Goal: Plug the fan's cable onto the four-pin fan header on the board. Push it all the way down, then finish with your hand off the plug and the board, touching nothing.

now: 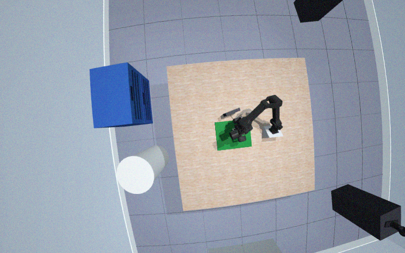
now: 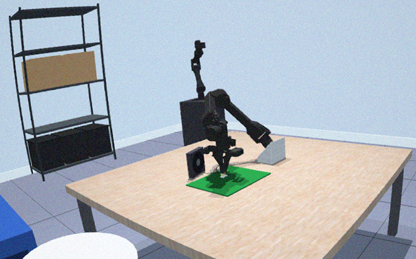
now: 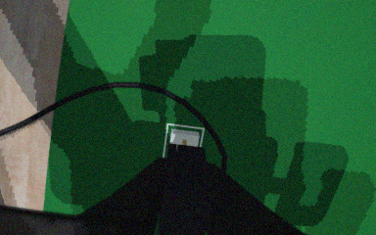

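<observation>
- 1 gripper [image 1: 234,134] [image 2: 223,172] [image 3: 185,168]: fingers pinching a small piece, taken to be the plug, low over the board. The piece is mostly masked by the dark fingertips; its outline and seating depth cannot be determined.
- 1 board [image 1: 222,144] [image 2: 252,176] [image 3: 318,49]: flat, green, 4-sided, resting on the table [image 1: 248,178] [image 2: 301,197] [image 3: 24,162]. In the top view it is closer to the table's left edge than to its right edge. Dark shadows of the arm cross its face.
- 1 white outline [image 3: 185,126]: thin, angular, on the board directly ahead of the fingertips. Its lower part is hidden in the wrist view.
- 1 pale block [image 2: 224,175] [image 3: 185,136]: inside the outline, with 1 small gold-brown spot visible. Whether it belongs to the header or the plug cannot be determined. A count of 4 pins cannot be confirmed.
- 1 cable [image 3: 129,85]: black, smooth, slender. It enters the wrist view from the table side, arches over the board and bends down beside the fingertips. Its end is hidden.
- 1 fan [image 1: 231,112] [image 2: 196,162]: dark, square-framed, round hub, standing upright just beside the board, on the side toward the table's top edge in the top view.
- 1 arm [image 1: 253,114] [image 2: 240,111]: black, mounted at a pale wedge [image 1: 277,134] [image 2: 274,154], between the board and the table's right edge in the top view.
</observation>
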`<control>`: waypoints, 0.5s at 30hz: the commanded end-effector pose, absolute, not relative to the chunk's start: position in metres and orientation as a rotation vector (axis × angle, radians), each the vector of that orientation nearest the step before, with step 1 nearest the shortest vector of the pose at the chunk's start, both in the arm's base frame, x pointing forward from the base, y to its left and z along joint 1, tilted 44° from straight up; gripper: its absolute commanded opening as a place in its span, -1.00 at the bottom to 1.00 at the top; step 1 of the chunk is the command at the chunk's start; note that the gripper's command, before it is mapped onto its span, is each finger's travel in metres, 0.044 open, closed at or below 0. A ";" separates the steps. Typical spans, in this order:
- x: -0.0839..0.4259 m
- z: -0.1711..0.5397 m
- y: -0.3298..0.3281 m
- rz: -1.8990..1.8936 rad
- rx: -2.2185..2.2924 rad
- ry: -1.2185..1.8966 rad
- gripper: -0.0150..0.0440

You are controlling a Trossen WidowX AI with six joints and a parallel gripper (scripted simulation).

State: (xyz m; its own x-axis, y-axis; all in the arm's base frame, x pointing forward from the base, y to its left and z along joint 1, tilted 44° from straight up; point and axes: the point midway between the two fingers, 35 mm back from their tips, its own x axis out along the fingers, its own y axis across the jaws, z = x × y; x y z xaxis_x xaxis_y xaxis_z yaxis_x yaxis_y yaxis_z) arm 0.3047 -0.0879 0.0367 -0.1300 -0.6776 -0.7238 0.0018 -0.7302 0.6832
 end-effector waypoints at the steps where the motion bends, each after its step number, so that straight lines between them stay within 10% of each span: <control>1: 0.305 0.036 -0.090 -1.908 1.675 -0.758 -0.49; 15: 0.304 0.030 -0.096 -1.907 1.675 -0.759 -0.49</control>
State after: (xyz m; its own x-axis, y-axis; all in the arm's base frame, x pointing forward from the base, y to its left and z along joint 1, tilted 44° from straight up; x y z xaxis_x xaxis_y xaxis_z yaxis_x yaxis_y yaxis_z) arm 0.3050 -0.0926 0.0321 -0.1275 -0.6773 -0.7246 -0.0006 -0.7305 0.6829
